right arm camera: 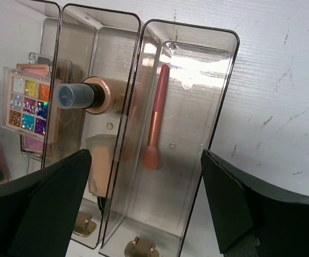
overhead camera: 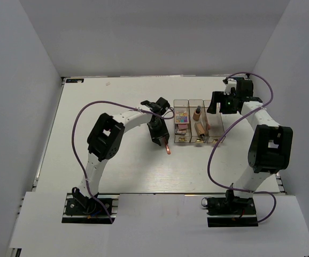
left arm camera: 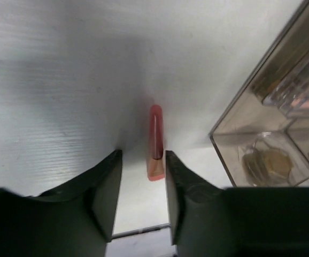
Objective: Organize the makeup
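A coral-pink stick (left arm camera: 155,140) lies on the white table just left of the clear three-compartment box (left arm camera: 261,80). Its near end sits between my left gripper's (left arm camera: 143,158) jaws, which are open a little wider than the stick. In the top view the stick (overhead camera: 168,149) pokes out past the left gripper (overhead camera: 163,141). My right gripper (right arm camera: 145,160) is wide open and empty above the box (right arm camera: 218,96). The box holds a multicolour palette (right arm camera: 29,104), a tan bottle with a dark cap (right arm camera: 87,95) and a second coral stick (right arm camera: 155,115).
The box (overhead camera: 213,136) stands mid-table with gold knobs (right arm camera: 138,247) at its near end. A beige block (right arm camera: 98,163) lies in the middle compartment below the bottle. Purple cables loop over both arms. Grey walls enclose the table.
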Robot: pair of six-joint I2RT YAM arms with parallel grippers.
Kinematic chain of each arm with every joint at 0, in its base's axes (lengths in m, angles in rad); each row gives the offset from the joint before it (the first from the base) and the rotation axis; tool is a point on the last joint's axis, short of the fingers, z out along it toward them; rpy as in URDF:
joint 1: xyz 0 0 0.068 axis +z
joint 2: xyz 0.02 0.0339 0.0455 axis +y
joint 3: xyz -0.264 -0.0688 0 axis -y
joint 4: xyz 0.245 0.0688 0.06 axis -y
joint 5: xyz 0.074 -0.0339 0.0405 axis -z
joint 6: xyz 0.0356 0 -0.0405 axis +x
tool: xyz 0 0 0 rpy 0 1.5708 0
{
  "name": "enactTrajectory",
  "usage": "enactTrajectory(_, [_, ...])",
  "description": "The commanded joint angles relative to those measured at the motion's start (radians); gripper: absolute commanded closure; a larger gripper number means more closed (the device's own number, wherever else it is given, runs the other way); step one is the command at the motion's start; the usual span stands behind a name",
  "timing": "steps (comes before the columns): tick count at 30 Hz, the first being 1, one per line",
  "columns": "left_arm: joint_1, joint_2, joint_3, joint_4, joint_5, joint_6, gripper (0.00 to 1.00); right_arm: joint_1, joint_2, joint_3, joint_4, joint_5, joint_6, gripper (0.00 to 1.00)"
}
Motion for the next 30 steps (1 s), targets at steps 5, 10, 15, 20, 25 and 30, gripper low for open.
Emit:
enactTrajectory(5, [-0.012,0.052,0.035,-0.047,-0.004,0.059,0.58,-0.016,-0.07,-0.014,0.05,-0.043,0.029,0.11])
enactTrajectory(10, [-0.021,0.073,0.035,-0.055,-0.009,0.071,0.63,-0.017,-0.103,-0.023,0.062,-0.073,0.039,0.11])
enactTrajectory(15, [-0.021,0.078,0.027,-0.076,-0.017,0.1,0.71,-0.017,-0.126,-0.028,0.07,-0.083,0.042,0.11])
enactTrajectory(20, [-0.021,0.061,-0.042,-0.107,-0.036,0.157,0.81,-0.017,-0.141,-0.034,0.074,-0.1,0.049,0.11])
enactTrajectory(25, [-0.021,-0.028,-0.117,-0.043,-0.035,0.178,0.89,-0.017,-0.161,-0.051,0.083,-0.111,0.054,0.11])
enactTrajectory(30, [-0.021,-0.151,-0.098,0.026,-0.013,0.224,0.91,-0.019,-0.181,-0.061,0.091,-0.106,0.043,0.11])
